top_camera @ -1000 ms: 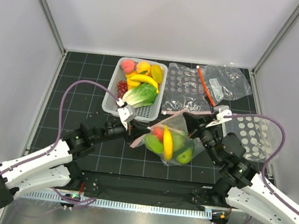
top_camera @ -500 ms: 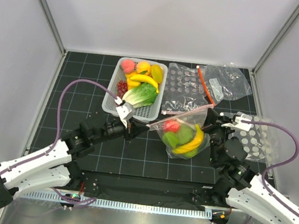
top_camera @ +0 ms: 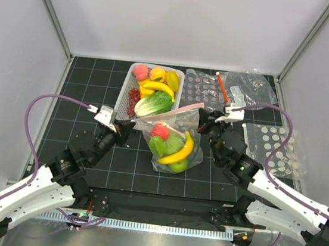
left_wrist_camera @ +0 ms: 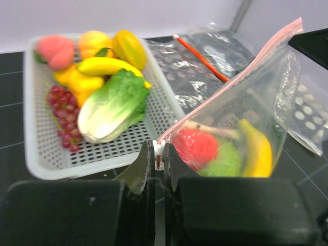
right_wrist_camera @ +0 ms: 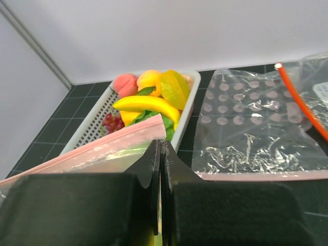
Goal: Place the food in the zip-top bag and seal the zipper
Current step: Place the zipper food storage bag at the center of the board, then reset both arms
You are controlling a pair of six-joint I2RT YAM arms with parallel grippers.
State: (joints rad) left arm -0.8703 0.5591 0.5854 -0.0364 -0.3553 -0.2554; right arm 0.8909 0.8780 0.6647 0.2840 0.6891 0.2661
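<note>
The zip-top bag (top_camera: 171, 142) hangs between my two grippers above the mat, in front of the basket. It holds a red piece (top_camera: 161, 131), green pieces (top_camera: 174, 145) and a yellow banana (top_camera: 180, 152). Its pale pink zipper (top_camera: 168, 114) stretches taut from lower left to upper right. My left gripper (top_camera: 129, 126) is shut on the zipper's left end, where a small white slider shows between the jaws in the left wrist view (left_wrist_camera: 159, 154). My right gripper (top_camera: 204, 117) is shut on the zipper's right end; in the right wrist view the gripper (right_wrist_camera: 162, 146) pinches that corner.
A white mesh basket (top_camera: 122, 113) behind the bag holds a peach, an orange, a banana, grapes and lettuce (top_camera: 153, 103). A dotted clear bag (top_camera: 207, 91) and a clear bag with an orange-red strip (top_camera: 249, 90) lie at the back right. Another dotted bag (top_camera: 275, 150) lies at the right.
The bag has moved left and away from me, toward the basket. My left gripper moved to the left and my right gripper moved slightly away from me; the zipper now looks taut.
</note>
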